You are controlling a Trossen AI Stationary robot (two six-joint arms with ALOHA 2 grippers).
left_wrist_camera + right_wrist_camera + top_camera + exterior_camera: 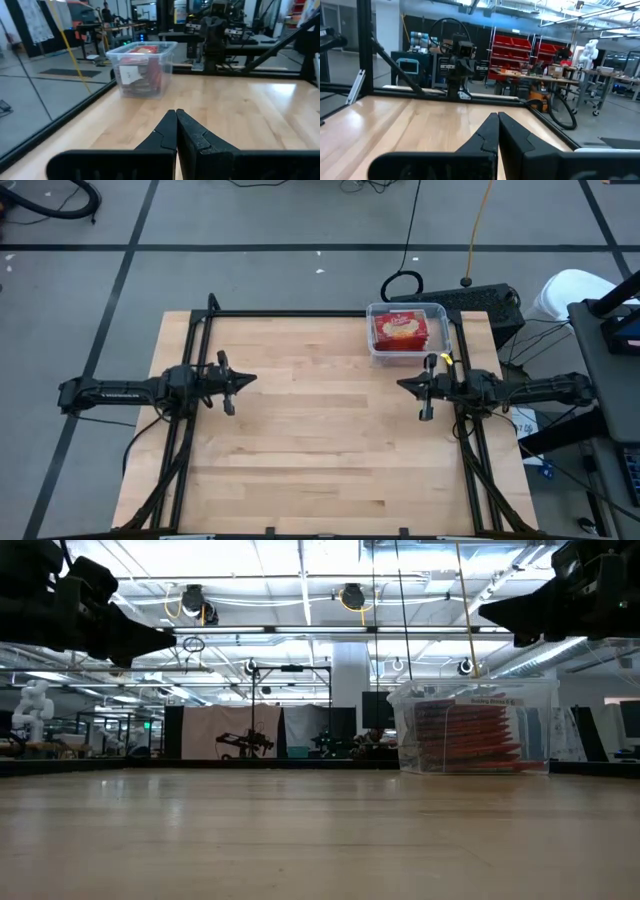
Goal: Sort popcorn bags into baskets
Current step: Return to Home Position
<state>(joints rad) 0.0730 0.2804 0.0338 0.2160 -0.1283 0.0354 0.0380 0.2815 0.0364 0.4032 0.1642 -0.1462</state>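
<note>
We see red popcorn bags [470, 738] stacked in the clear tub [402, 740] on the table [300, 840]. The left gripper [162, 640] and right gripper [493, 610] hang above

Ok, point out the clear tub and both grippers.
clear tub [370, 330], high view, on its rim.
left gripper [252, 378], high view, at its shut fingertips.
right gripper [401, 384], high view, at its shut fingertips.

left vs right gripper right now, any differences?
The left gripper hangs at the left side of the table, far from the clear tub; the right gripper hangs close by it. The left gripper points rightward, the right gripper leftward, tips facing. Both are shut, empty and raised above the table.
</note>
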